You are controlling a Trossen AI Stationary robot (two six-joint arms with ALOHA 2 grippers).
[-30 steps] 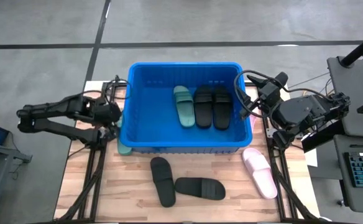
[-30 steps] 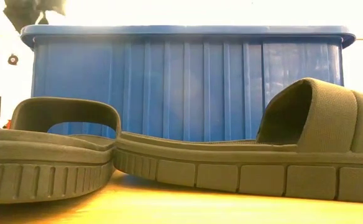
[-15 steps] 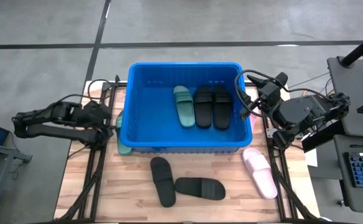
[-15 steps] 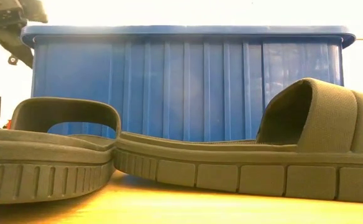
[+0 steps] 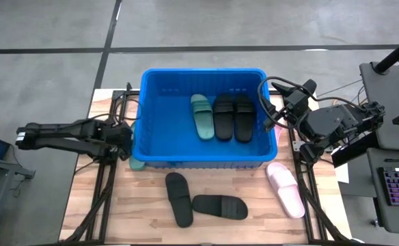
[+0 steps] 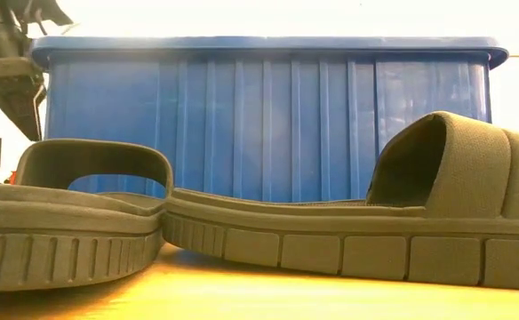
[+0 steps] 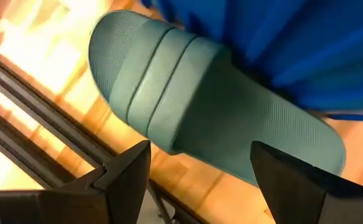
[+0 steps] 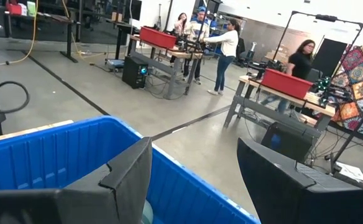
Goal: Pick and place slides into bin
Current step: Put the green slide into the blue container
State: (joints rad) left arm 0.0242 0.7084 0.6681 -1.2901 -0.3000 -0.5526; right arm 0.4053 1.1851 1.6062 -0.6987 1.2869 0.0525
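Note:
The blue bin [image 5: 160, 102] stands at the table's far middle and holds one sage green slide [image 5: 201, 116] and two black slides [image 5: 223, 116] lying flat on its floor. Another sage green slide [image 7: 194, 118] lies sole-down on the wood against the bin's left wall, and only its end [image 5: 137, 164] shows in the high view. My left gripper [image 7: 200, 180] hangs open just above it, both fingertips near its edge away from the bin, pointing steeply down. My right gripper [image 8: 194, 180] stands open and level above the bin's right rim. Two black slides [image 5: 179, 198] [image 5: 220, 206] and a pink slide [image 5: 285, 188] lie on the near table.
The bin's left wall [image 7: 306, 56] stands right beside the green slide, and a metal frame rail [image 7: 38, 143] runs along its other side. In the low view the two black slides [image 6: 331, 231] fill the foreground in front of the bin. People stand at benches [image 8: 222, 43] far behind.
My left gripper has come down beside the bin's left wall toward the green slide on the table, staying open. My right arm has kept still.

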